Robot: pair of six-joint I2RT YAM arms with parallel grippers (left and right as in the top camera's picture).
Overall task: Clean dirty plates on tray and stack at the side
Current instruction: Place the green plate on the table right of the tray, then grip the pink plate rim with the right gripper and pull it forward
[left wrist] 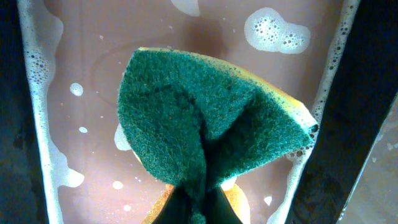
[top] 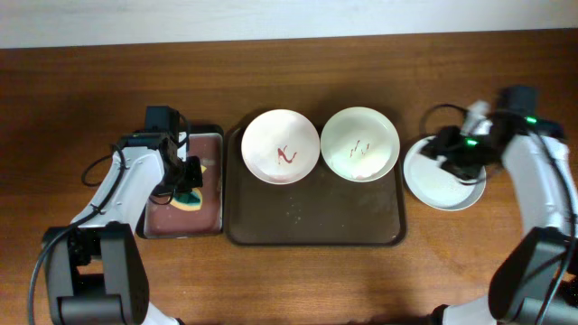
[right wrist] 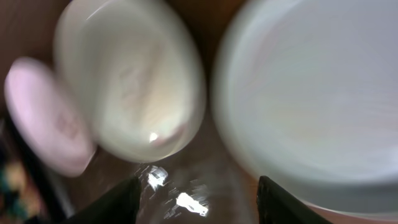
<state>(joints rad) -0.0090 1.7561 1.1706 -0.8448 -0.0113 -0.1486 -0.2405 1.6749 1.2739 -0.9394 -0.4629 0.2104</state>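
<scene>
- One of the three plates looked done: the side plate (top: 442, 183) sat on the surface (top: 307, 280) at 3 o'clock of the tray (top: 314, 217), just off its rim. No smears showed on it.
- Two plates were left, both in the tray's 12 o'clock half. The left plate (top: 280, 146) sat toward 11 and the right plate (top: 359, 144) toward 1. They were side by side, touching or nearly, couldn't tell which.
- Both carried red-brown squiggles inside, so neither had been cleaned yet.
- The right pincer (right wrist: 196, 183) hung over the side plate. Its fingers were apart with nothing between them, though the wrist view was blurred.
- The left pincer (top: 187, 171) was clamped on the green sponge (left wrist: 205, 112), which was folded in the grip.
- It was held over the small tray (top: 172, 221), which held foamy water and sat at 9 o'clock of the big one.
- The stack was only a base: one plate, nothing on top.
- My read: roughly a third done. Each smeared plate needed a scrub, then a lift out to 3 o'clock onto the side plate.
- The tray floor had a few pale specks near centre. Can't tell whether they were droplets or crumbs.
</scene>
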